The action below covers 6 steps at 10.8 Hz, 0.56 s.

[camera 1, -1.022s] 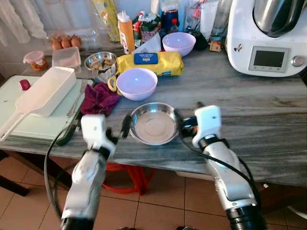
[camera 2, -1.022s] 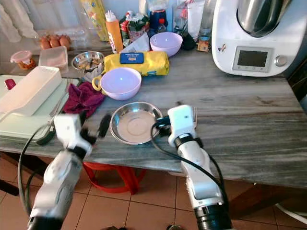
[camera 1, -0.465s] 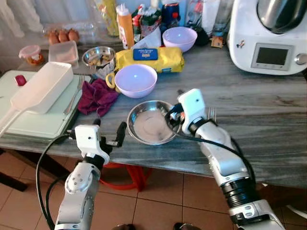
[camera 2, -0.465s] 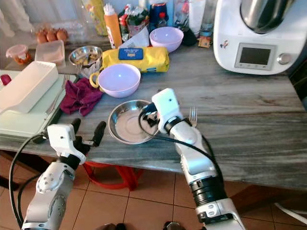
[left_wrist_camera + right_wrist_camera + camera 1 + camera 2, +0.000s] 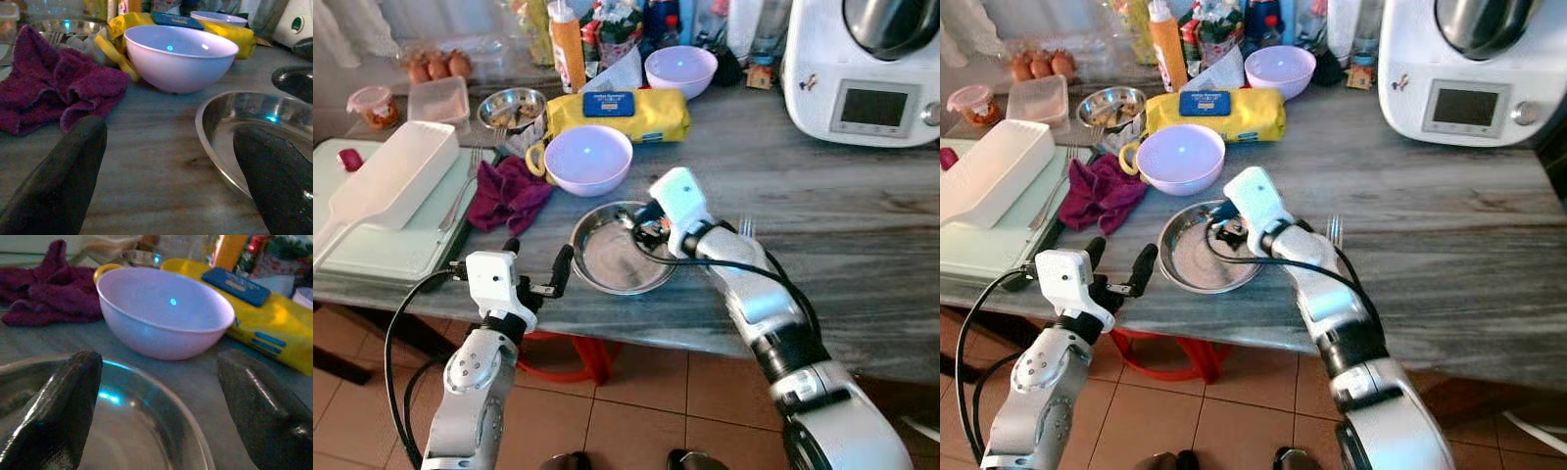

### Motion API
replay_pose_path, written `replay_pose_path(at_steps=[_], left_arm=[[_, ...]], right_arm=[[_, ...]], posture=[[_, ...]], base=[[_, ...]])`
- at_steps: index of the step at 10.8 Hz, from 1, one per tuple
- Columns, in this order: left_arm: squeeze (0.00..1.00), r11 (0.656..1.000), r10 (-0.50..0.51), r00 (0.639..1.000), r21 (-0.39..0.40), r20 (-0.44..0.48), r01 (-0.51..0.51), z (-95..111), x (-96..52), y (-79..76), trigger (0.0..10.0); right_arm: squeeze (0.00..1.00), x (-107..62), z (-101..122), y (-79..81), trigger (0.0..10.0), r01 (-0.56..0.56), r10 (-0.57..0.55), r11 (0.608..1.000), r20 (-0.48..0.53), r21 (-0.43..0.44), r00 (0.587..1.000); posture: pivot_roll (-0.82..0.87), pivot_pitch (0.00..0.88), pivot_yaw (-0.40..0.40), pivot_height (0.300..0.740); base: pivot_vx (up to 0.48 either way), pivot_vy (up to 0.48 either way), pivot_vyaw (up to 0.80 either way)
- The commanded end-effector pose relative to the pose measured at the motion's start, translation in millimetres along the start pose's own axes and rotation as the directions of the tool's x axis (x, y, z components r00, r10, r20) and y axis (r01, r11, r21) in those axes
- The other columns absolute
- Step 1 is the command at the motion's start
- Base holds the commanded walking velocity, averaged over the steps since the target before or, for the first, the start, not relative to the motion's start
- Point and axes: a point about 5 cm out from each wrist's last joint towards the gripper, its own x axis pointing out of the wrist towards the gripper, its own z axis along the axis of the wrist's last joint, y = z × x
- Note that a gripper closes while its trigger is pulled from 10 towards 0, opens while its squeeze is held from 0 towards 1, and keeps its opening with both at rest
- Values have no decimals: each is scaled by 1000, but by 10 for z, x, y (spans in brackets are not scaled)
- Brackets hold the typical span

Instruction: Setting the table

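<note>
1. Looking down, you have a shallow round steel bowl [image 5: 620, 251] lying near the front edge of the grey, wood-grained countertop [image 5: 862, 225]; its shiny inside holds nothing
2. Your right gripper [image 5: 641, 221] hangs over the far right rim of that steel bowl, its two black fingers [image 5: 54, 401] spread wide apart; from its wrist you see the rim curve between them
3. Your left gripper [image 5: 536, 266] sits just inside the counter's front edge, to the left of the steel bowl, fingers [image 5: 63, 181] spread and holding nothing
4. Just behind the steel bowl stands a smooth lilac plastic bowl [image 5: 587, 160], with a yellow handle-like piece [image 5: 536, 163] touching its left side
5. A crumpled magenta terry cloth [image 5: 510, 192] lies to the left of the lilac bowl, beside a pale green tray [image 5: 382, 250] that carries a long white plastic container [image 5: 396, 181] and a fork [image 5: 460, 191]
6. Another fork [image 5: 746, 228] lies on the counter just right of your right arm
7. Further back sit a soft yellow packet with a blue label [image 5: 622, 111], a second lilac bowl [image 5: 680, 70], a small steel bowl of scraps [image 5: 512, 106], an orange bottle [image 5: 568, 49] and brown eggs [image 5: 435, 67]
8. A white kitchen machine with a small screen [image 5: 867, 73] stands at the far right
9. Under the counter you see terracotta floor tiles [image 5: 646, 411] and a red stool [image 5: 573, 352]
</note>
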Motion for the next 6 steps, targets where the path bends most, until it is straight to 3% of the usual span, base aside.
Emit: replay_pose_path(at_steps=[1,3,6], left_arm=[[0,1000,16,1000,16,3,-16,37,-11,57,10000],[0,999,36,999,16,8,-36,56,-19,89,10000],[0,999,32,999,28,-3,-32,62,-87,100,10000]], right_arm=[[0,35,41,28,10000,-26,27,999,15,-19,1000],[0,97,46,58,10000,-74,75,997,25,-33,997],[0,254,207,-55,10000,-161,162,982,-5,-101,987]], posture=[[43,177,68,740],[54,173,66,740],[89,183,56,740]], base=[[0,0,0],[0,0,0],[0,0,0]])
